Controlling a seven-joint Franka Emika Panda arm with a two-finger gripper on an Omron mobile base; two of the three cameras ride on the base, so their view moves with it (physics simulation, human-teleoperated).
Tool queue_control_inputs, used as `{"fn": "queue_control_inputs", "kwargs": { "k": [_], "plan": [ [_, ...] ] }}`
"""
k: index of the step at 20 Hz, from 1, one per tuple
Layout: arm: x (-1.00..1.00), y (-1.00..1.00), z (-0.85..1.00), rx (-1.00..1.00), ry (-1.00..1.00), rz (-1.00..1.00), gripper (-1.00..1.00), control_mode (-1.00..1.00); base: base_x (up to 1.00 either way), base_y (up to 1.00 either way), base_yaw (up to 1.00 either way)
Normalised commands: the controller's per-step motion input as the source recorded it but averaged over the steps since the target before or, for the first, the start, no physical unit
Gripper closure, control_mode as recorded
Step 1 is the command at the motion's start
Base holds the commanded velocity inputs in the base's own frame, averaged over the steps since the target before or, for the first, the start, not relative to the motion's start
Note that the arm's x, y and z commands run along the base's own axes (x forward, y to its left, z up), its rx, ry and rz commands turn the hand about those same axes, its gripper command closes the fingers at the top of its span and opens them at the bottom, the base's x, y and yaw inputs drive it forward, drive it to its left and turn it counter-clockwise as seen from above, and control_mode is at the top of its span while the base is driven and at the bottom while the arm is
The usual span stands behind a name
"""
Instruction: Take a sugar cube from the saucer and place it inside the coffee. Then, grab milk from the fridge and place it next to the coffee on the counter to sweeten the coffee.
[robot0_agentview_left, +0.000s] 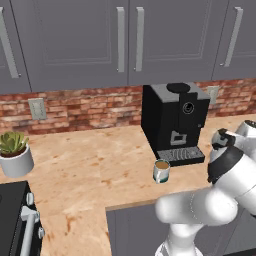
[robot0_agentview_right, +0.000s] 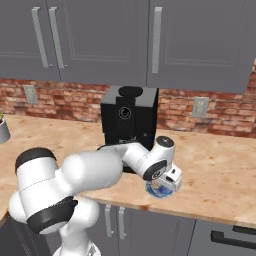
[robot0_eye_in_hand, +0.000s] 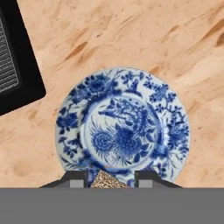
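end effector (robot0_eye_in_hand: 109, 179): open around the sugar cube (robot0_eye_in_hand: 108, 180), above the saucer (robot0_eye_in_hand: 122, 127)
coffee (robot0_agentview_left: 161, 171): upright on the desk (robot0_agentview_left: 90, 170), handle orientation unclear

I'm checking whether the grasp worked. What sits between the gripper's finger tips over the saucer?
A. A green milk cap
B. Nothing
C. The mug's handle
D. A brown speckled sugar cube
D: in the hand view the gripper is open around the sugar cube, above the saucer.
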Motion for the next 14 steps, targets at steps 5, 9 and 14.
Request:
{"fn": "queue_control_inputs", "kwargs": {
  "k": [5,9,14],
  "plan": [
    [-0.19,0.69,0.54,-0.11,-0.11,0.02,1.0,-1.0,0.0,0.0,0.0],
    [-0.17,0.79,0.47,-0.14,-0.07,0.05,1.0,-1.0,0.0,0.0,0.0],
    [-0.11,0.8,0.54,-0.15,-0.08,0.05,1.0,-1.0,0.0,0.0,0.0]
  ]
}}
